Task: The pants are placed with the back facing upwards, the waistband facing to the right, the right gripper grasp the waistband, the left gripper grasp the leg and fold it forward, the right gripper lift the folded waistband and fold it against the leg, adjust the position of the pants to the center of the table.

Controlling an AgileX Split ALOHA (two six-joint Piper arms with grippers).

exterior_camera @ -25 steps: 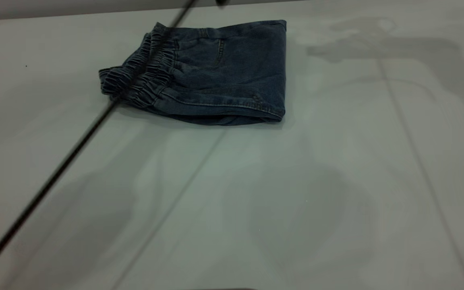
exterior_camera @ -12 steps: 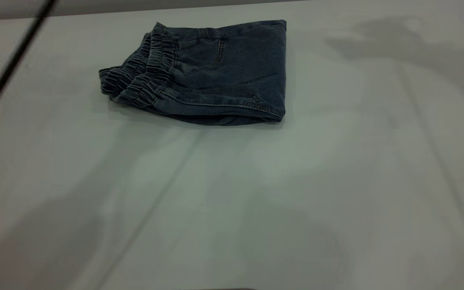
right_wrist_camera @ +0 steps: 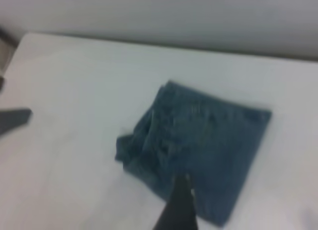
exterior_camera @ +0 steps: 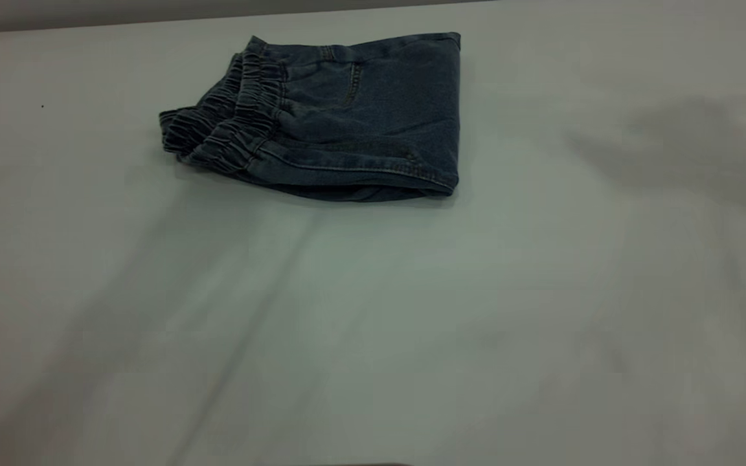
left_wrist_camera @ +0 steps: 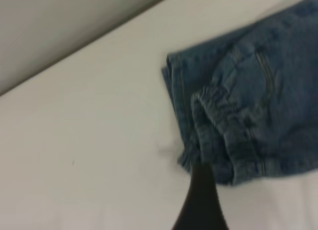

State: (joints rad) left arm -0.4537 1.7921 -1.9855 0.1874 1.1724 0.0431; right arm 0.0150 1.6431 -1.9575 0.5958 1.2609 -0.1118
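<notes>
The pants (exterior_camera: pixel 347 116) lie folded into a compact blue denim bundle at the far middle of the table (exterior_camera: pixel 412 323). The ruched waistband (exterior_camera: pixel 230 126) is doubled over at the bundle's left end. The printed leg is hidden inside the fold. Neither gripper shows in the exterior view. In the left wrist view my left gripper (left_wrist_camera: pixel 201 195) is a single dark wedge just off the waistband (left_wrist_camera: pixel 223 135) of the pants (left_wrist_camera: pixel 258 101), holding nothing that I can see. The right wrist view shows my right gripper (right_wrist_camera: pixel 178 205) as a dark wedge over the near edge of the pants (right_wrist_camera: pixel 198 145).
Soft arm shadows fall across the right and near parts of the table. The far table edge (exterior_camera: pixel 88 22) runs just behind the pants. A dark grey shape (right_wrist_camera: pixel 12 119) sits at the table's side in the right wrist view.
A thin black cable that crossed the waistband swept left and left the exterior view. The arm shadows shifted. The pants have not moved.
</notes>
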